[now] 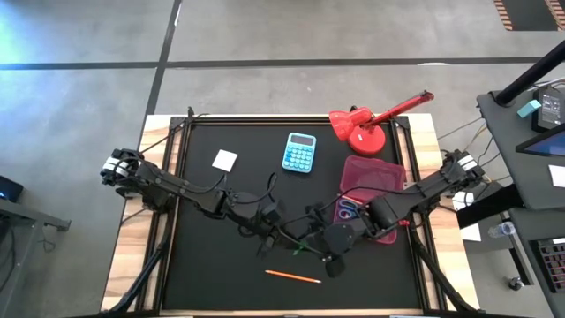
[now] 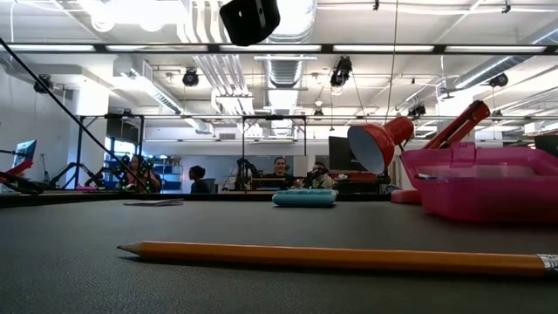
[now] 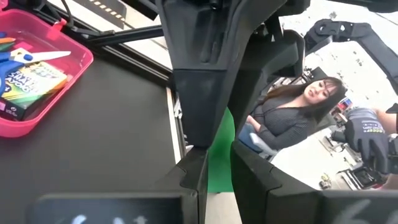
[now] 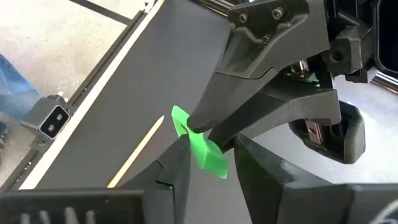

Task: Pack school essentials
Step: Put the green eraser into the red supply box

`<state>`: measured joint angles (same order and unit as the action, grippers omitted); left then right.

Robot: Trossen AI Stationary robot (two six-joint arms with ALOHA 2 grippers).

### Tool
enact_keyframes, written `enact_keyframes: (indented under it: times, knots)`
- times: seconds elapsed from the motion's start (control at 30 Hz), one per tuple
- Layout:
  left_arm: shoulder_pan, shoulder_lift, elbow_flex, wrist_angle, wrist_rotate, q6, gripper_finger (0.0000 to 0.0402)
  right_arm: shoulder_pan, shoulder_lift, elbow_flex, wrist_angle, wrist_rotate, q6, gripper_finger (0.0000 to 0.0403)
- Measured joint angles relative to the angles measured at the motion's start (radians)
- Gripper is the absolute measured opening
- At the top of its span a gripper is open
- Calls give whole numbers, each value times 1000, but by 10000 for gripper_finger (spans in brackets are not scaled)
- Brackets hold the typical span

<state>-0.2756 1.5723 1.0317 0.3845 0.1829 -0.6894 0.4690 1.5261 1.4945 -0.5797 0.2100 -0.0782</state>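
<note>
Meeting mid-table, left gripper (image 1: 296, 247) pinching green block (image 4: 202, 148), right gripper open around it.

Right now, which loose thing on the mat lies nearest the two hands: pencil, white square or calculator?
The orange pencil, lying just beside the left hand and right hand; the white square and calculator sit much farther off.

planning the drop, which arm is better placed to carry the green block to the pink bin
Right, probably. Both grippers meet at the green block mid-handover, left gripper pinching it, right gripper around it. The right arm reaches in from beside the pink bin.
</note>
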Motion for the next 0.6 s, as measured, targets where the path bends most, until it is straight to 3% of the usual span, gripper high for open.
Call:
enact_keyframes:
  times: [0.33, 0.6]
  knots:
    - [1, 0, 0, 5, 3, -3, 38, 0, 0, 0, -2, -12, 32, 22]
    - [1, 1, -1, 23, 0, -87, 44, 0, -3, 0, -11, -39, 141, 15]
